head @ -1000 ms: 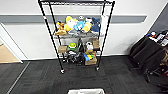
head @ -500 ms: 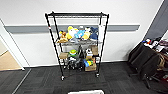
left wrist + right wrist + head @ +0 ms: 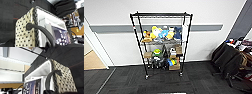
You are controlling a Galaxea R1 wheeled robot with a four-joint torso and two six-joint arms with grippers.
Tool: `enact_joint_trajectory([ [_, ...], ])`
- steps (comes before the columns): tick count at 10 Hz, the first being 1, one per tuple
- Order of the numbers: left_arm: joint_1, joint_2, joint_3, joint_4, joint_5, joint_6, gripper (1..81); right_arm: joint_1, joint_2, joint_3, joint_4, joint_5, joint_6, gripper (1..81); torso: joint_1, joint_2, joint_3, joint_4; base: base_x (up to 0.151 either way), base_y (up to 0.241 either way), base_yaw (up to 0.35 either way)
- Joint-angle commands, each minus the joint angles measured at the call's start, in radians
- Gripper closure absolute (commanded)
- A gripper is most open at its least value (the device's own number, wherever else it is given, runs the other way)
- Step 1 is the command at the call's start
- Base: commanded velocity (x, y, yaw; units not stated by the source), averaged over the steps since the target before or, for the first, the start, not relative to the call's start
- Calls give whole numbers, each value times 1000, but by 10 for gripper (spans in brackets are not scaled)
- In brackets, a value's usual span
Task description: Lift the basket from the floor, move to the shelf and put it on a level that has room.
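Close by each wrist, basket [image 3: 23,36] loop handle [image 3: 50,78], shelf [image 3: 161,42] ahead

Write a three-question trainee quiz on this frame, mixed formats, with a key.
1. True or false: the top tier of the shelf carries cardboard boxes.
2. Which tier holds the plush toys? A) top B) the one below the top C) lowest
3. Fill in: the basket has a dark loop ___ on its side.

Key: 1 false, it looks bare; 2 B; 3 handle.
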Motion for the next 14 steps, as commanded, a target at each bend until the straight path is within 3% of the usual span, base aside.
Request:
enact_joint_trajectory([
  [1,-97,-8,29,-7,28,7,811,116,-54,57,10,-16,5,811,1,0,37,0,0,0,0],
  [2,-91,2,17,-7,28,8,811,114,-63,56,10,-16,5,811,-4,7,83,0,0,0,0],
  [6,-83,1,15,-7,31,11,811,108,-67,47,8,-19,2,811,-12,19,162,0,0,0,0],
  [7,-81,-2,15,-7,38,13,811,108,-64,47,8,-19,0,811,-13,19,111,0,0,0,0],
  [10,-54,-34,31,-5,30,16,811,105,-32,31,6,-20,2,811,-14,18,147,0,0,0,0],
  [11,-43,-42,31,-4,27,16,811,105,-20,21,6,-20,2,811,-14,18,144,73,0,0,0],
  [12,-39,-47,29,-4,27,16,811,108,-8,10,8,-22,2,811,-14,18,142,88,0,0,0],
  [13,-38,-47,31,-4,27,16,811,105,-1,7,7,-23,3,811,-14,18,141,18,0,0,0],
  [14,-38,-38,31,-2,27,16,811,105,-4,-1,6,-25,2,811,-14,18,141,41,0,0,0],
])
